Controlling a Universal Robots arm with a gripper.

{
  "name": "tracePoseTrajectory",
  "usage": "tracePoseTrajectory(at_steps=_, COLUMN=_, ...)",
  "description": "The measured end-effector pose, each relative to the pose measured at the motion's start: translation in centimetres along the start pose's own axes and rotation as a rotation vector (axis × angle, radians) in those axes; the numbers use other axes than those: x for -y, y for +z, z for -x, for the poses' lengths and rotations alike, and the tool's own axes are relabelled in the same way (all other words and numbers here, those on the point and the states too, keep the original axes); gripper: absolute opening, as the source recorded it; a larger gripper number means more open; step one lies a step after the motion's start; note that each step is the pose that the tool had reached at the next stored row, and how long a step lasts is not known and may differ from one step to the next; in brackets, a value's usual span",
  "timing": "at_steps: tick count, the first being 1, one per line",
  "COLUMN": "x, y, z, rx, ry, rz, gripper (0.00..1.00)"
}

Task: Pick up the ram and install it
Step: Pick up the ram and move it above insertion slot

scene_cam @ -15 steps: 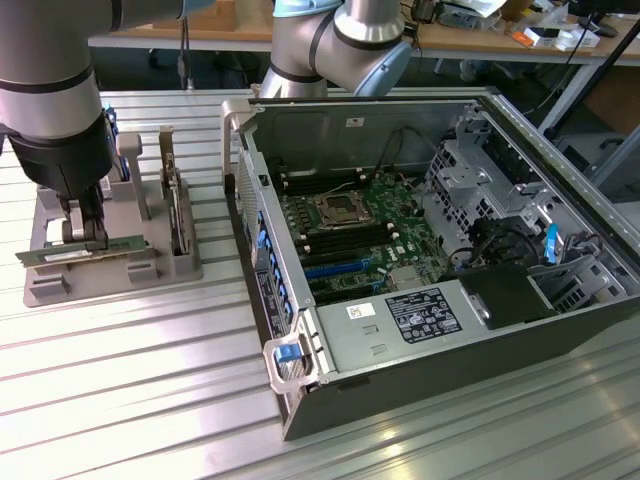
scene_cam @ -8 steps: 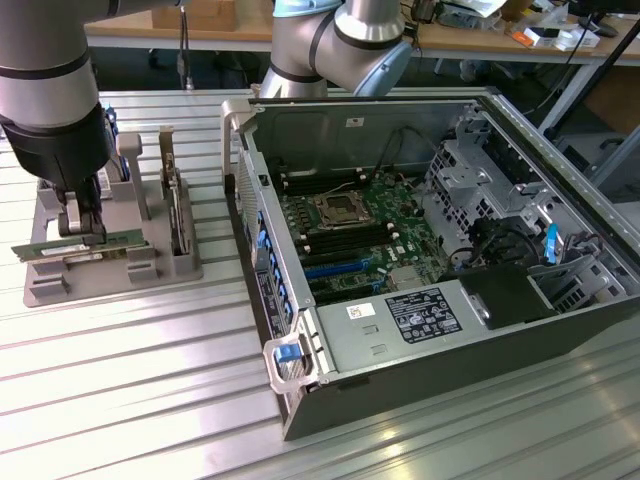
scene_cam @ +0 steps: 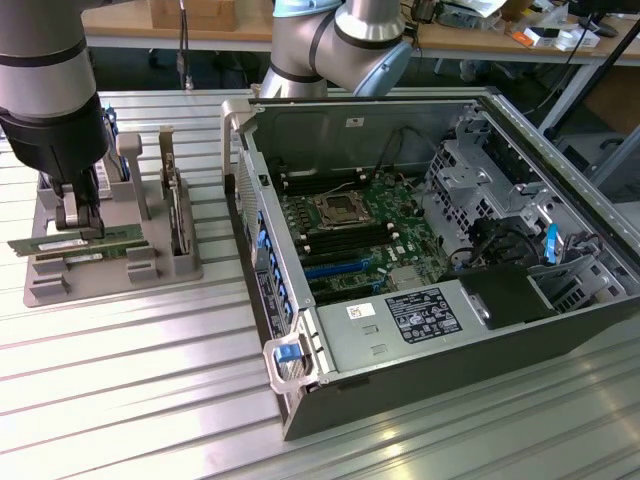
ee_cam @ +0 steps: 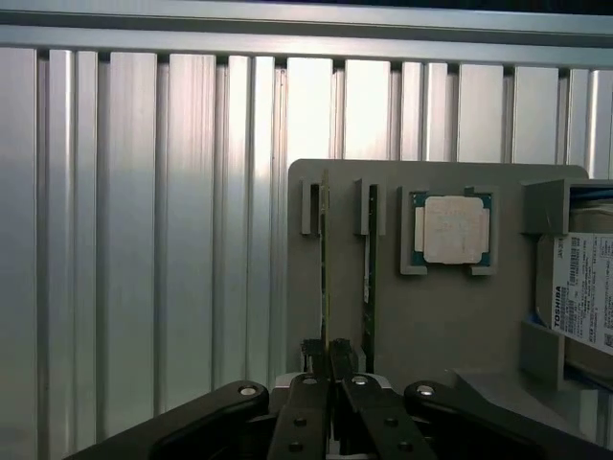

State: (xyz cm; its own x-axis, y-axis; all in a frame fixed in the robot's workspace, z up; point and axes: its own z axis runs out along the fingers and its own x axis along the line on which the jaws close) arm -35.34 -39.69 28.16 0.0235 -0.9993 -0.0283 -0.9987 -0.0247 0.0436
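Work surface: a ribbed aluminium table [scene_cam: 120, 380], with wooden benches [scene_cam: 470, 38] carrying cables and clutter behind it. A grey holder [ee_cam: 450, 326] lies flat on the table, towards the exterior view's left. The ram [ee_cam: 324, 268] is a long, thin green stick held on edge above the holder's outermost slot, the one nearest the holder's edge; its far end is raised above the small grey posts. The gripper [ee_cam: 327, 362] is directly over the holder, and its black fingers [ee_cam: 342, 359] are pinched together on the middle of the ram. A second green stick [ee_cam: 369, 278] stands parallel in the next slot, just beside the held one. Further across the holder lie a square silver processor [ee_cam: 452, 228] in its recess and a hard drive [ee_cam: 586, 297] with a white label. An open computer case [scene_cam: 400, 395] stands near the holder, on the exterior view's right, with its motherboard [scene_cam: 350, 225] exposed.
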Motion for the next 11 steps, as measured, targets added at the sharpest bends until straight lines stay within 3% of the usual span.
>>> tracePoseTrajectory(at_steps=11, x=-0.04, y=-0.91, z=0.03, rx=0.0027, ry=0.000, rz=-0.0001, gripper=0.12)
